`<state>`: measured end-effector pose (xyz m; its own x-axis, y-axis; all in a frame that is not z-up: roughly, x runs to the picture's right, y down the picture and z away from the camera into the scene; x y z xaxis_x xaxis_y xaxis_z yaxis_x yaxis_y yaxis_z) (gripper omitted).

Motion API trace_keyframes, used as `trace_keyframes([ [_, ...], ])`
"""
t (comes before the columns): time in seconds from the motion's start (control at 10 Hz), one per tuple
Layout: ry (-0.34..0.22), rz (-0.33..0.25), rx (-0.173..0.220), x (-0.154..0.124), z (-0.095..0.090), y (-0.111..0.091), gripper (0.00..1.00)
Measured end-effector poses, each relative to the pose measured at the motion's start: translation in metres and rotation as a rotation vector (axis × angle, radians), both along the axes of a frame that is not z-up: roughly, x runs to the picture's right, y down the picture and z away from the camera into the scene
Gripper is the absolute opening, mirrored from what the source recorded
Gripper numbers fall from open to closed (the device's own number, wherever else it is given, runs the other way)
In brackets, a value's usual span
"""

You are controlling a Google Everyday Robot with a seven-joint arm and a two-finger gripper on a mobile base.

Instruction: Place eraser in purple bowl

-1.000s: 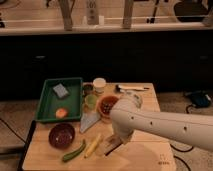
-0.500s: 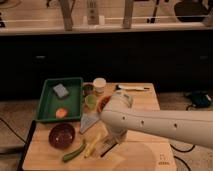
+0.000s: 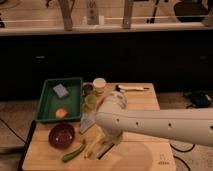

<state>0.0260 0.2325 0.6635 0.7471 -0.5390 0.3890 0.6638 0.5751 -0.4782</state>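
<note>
Table [image 3: 145, 156], wooden, front edge nearest. Green pod [image 3: 74, 151] and yellow piece [image 3: 90, 148] are laid side by side near the front, unmoved since the earlier frames. Gripper [image 3: 106, 146] is held low over the table, just right of the yellow piece. It is clenched on the eraser [image 3: 102, 152], of which only a dark strip is seen at the fingertips. Against the frame a second ago, the gripper is found shifted slightly left, toward the purple bowl [image 3: 61, 136]. The bowl is set left of the gripper, apart from it, and nothing is seen in it. The eraser is thus recorded as right of the bowl, outside it. Arm [image 3: 160, 125], white, is stretched in from the right. Its rounded end is now carried further left than before, so that the orange bowl seen earlier is covered. Grey wedge [image 3: 87, 121] is laid just behind the gripper. Green tray [image 3: 72, 106] is placed at the back left and holds the sponge [image 3: 60, 90] and an orange piece [image 3: 61, 113], as before. Green cup [image 3: 90, 101] and white tub [image 3: 99, 85] are stood beside the tray. Utensil [image 3: 132, 88] is laid at the far edge.
</note>
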Motion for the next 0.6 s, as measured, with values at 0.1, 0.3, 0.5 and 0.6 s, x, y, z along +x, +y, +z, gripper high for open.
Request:
trace_keyframes([
  [0.1,-0.008,-0.005,0.004,-0.006,-0.001,0.001,0.04],
  [0.3,-0.01,-0.018,0.005,-0.011,-0.002,0.002,0.04],
  [0.5,-0.014,-0.031,0.009,-0.017,-0.001,0.003,0.04],
  [0.6,-0.015,-0.033,0.006,-0.019,-0.001,0.005,0.04],
])
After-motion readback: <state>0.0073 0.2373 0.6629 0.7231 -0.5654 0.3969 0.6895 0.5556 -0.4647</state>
